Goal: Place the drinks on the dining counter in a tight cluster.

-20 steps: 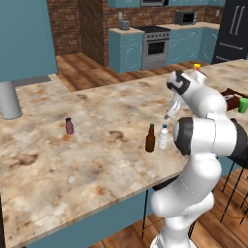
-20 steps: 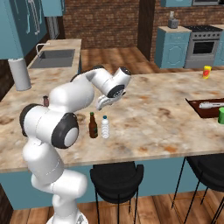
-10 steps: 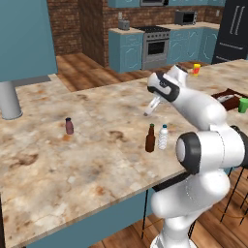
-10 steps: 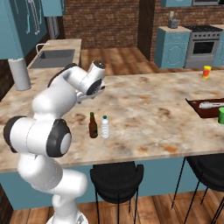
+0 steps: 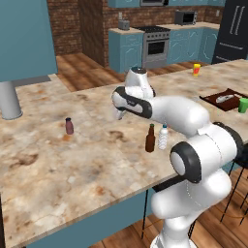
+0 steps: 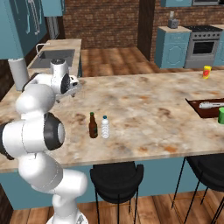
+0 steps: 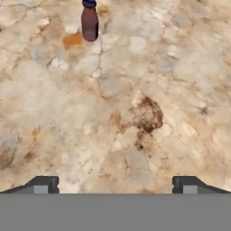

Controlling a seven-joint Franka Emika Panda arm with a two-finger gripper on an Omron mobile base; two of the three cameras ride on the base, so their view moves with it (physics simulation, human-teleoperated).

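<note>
The brown bottle (image 5: 150, 138) (image 6: 92, 126) and the clear water bottle (image 5: 163, 137) (image 6: 105, 127) stand side by side, almost touching, near the front of the dining counter (image 5: 97, 164) (image 6: 153, 113) (image 7: 180, 67). Well off to the left the maroon bottle (image 5: 69, 126) stands alone; it sits at the top of the hand view (image 7: 90, 20). My gripper (image 5: 118, 114) (image 6: 72, 90) (image 7: 115, 185) hovers over bare stone between the maroon bottle and the other two, open, with nothing between its fingertips (image 7: 43, 184).
A grey cylinder (image 5: 8, 99) (image 6: 17, 72) stands at the counter's far left. At the right end are a dark tray (image 5: 225, 98) (image 6: 205, 107), a green cup (image 5: 243, 104) and a yellow-and-red container (image 5: 196, 69) (image 6: 206, 72). Black stools (image 6: 116, 177) stand under the front edge.
The arm has swung left, away from above the two bottles and toward the maroon bottle. The gripper has stayed open; the drinks have not moved.
</note>
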